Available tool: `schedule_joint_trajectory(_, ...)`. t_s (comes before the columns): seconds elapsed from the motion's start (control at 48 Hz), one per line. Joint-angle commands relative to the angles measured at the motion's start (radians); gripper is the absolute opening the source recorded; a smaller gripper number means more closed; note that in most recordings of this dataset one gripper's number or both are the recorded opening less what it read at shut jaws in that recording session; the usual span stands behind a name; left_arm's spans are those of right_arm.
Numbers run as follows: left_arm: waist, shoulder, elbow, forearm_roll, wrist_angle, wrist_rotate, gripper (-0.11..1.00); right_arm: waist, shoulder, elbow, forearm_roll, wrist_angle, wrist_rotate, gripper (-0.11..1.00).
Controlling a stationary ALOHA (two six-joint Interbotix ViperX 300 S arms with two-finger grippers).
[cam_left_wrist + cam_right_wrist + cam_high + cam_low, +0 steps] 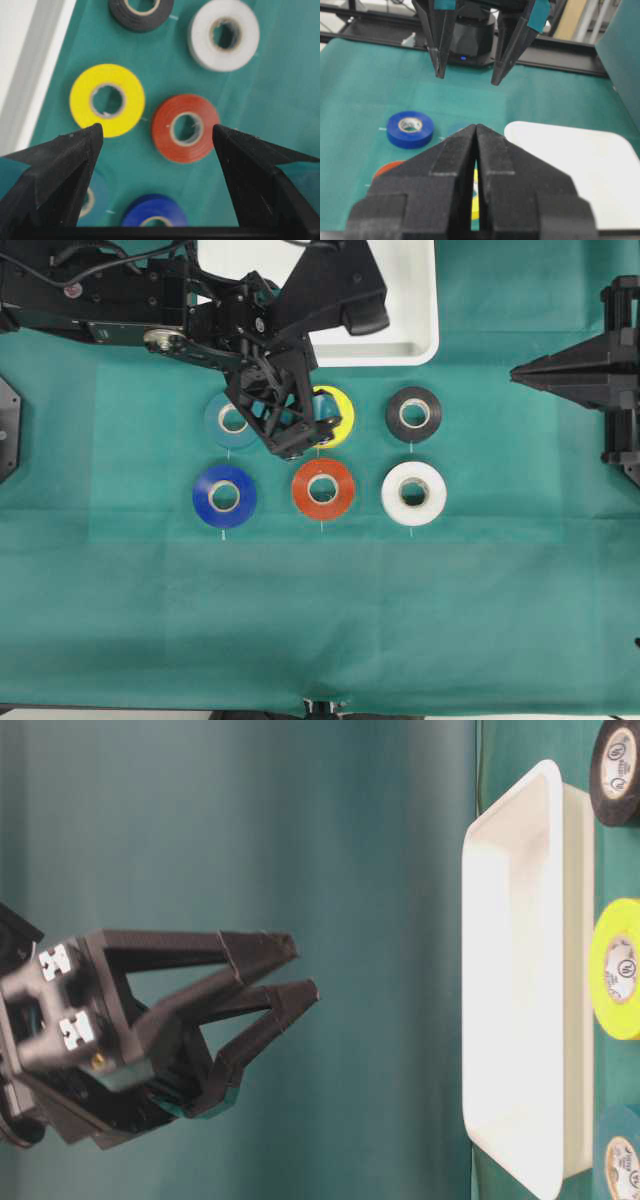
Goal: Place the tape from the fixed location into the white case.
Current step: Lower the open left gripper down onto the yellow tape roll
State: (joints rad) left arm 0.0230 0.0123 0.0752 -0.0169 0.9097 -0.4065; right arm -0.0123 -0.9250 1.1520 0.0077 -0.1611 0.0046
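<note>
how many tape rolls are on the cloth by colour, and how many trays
teal tape roll: 1
yellow tape roll: 1
black tape roll: 1
blue tape roll: 1
orange-red tape roll: 1
white tape roll: 1
white tray: 1
total: 6 tape rolls and 1 tray, 7 things

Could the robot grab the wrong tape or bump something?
Maybe. The open left gripper hangs above the rolls, and the orange-red roll sits more squarely between its fingers than the tape does, so it might pinch the wrong one. The rolls lie close together, so a finger coming down could nudge the teal roll. The white case is near; a rushed drop could hit its rim.
</note>
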Motion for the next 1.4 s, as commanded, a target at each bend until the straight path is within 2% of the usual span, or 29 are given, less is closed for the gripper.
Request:
schedule_joint_trajectory(0.0,-0.003,-0.008,-0.040,0.002,0.003,-0.046,0.92,-0.002,0.006,-0.028,0.000,0.003,0.002,0.00)
schedule_joint_trajectory(0.125,-0.008,0.002,-0.057,0.002,0.008,-0.092,0.92,-0.002,0.006,-0.028,-0.002,0.011,0.000,0.00)
schedule_joint_trajectory(0.229,-0.009,0.009,-0.064,0.002,0.018,-0.103,0.92,-0.009,0.005,-0.029,-0.002,0.015,0.000,0.00)
schedule_joint_trajectory(0.605,-0.009,0.029,-0.067,0.003,0.020,-0.104,0.92,-0.015,0.006,-0.031,-0.002,0.032,-0.002,0.00)
schedule_joint_trajectory(0.896,-0.002,0.035,-0.032,0.011,0.011,-0.101,0.92,-0.017,0.006,-0.035,-0.002,0.032,-0.002,0.00)
schedule_joint_trajectory(1.376,0.002,0.146,0.035,0.012,-0.103,-0.098,0.92,-0.015,0.006,-0.035,-0.002,0.032,-0.003,0.00)
